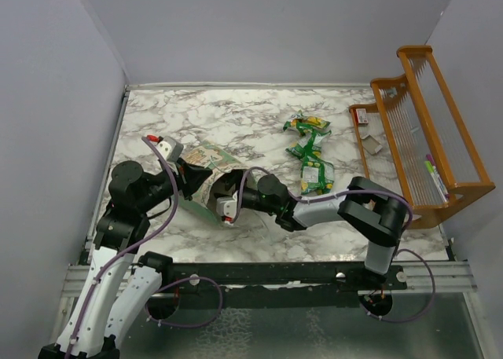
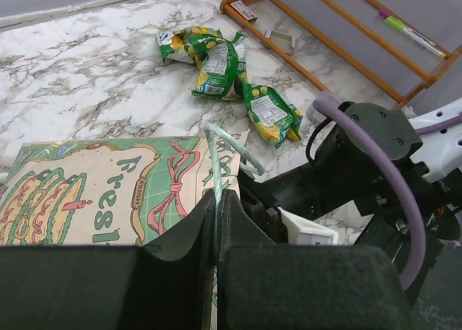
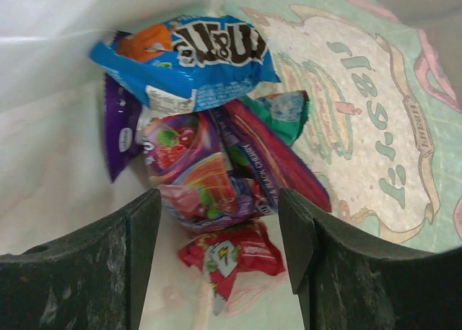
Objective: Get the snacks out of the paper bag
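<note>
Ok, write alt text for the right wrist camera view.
The open right gripper is inside the paper bag, facing a heap of snack packets: blue M&M's packet at top, pink packet and purple packet below, red packet nearest the fingers.

Lab cell: grey walls point(image 1: 275, 29), marble table point(image 1: 236, 115)

The tabletop point(image 1: 236, 115) is white marble veined grey-brown, and the rack point(image 1: 389, 86) is orange wood. The paper bag point(image 2: 108, 193) is pale green outside, printed with a cream cake, green lettering and a pink ribbon, and cream-white within. In it show a blue packet point(image 3: 195, 63), a purple packet point(image 3: 119, 128), a pink-magenta packet point(image 3: 191, 175) and a red packet point(image 3: 231, 258), while the green packets point(image 1: 310, 151) on the marble are bright green with yellow.
</note>
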